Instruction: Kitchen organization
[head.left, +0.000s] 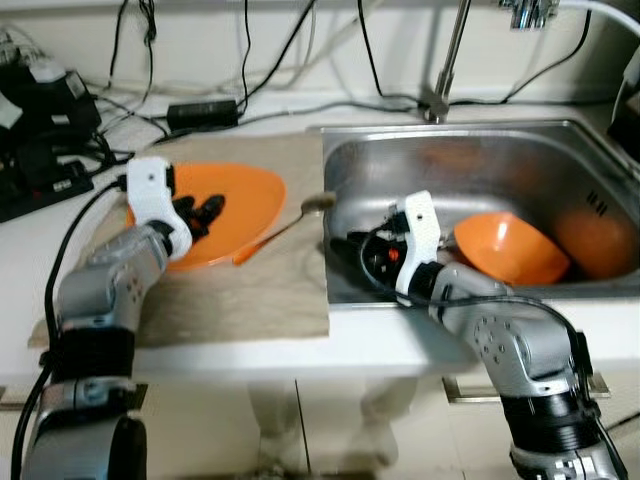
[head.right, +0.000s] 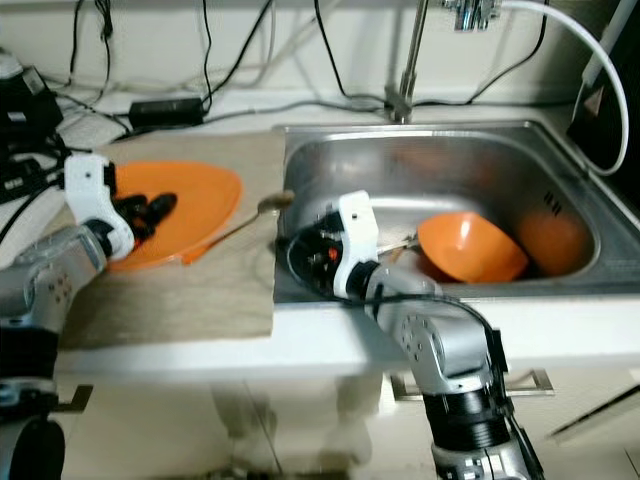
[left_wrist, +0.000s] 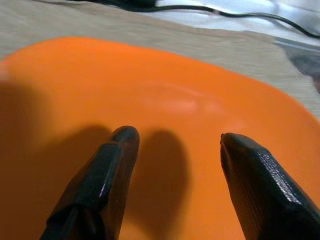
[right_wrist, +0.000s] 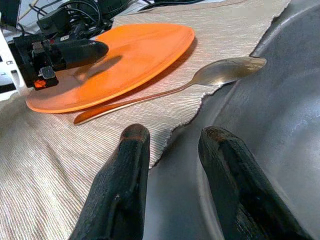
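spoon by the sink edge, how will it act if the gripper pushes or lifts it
The spoon looks like thin, stiff metal, probably light. Its smooth handle may slip between fingers. Its bowl overhangs the sink, so a push could tip it in.

Sink (head.left: 480, 160) showing brushed steel, dull sheen, faint reflections glowing on walls. Plate (right_wrist: 135, 55) looking like smooth orange plastic, satin, soft highlights lying on it. Bowl (head.left: 505, 250) appearing same orange plastic, slightly glossier. Mat (right_wrist: 45, 165) at worktop's sink edge showing beige ribbed cloth, matt. Spoon (right_wrist: 225, 71) gleaming polished metal. Left gripper fingers (left_wrist: 100, 180) shining smooth black plastic; one pad textured.
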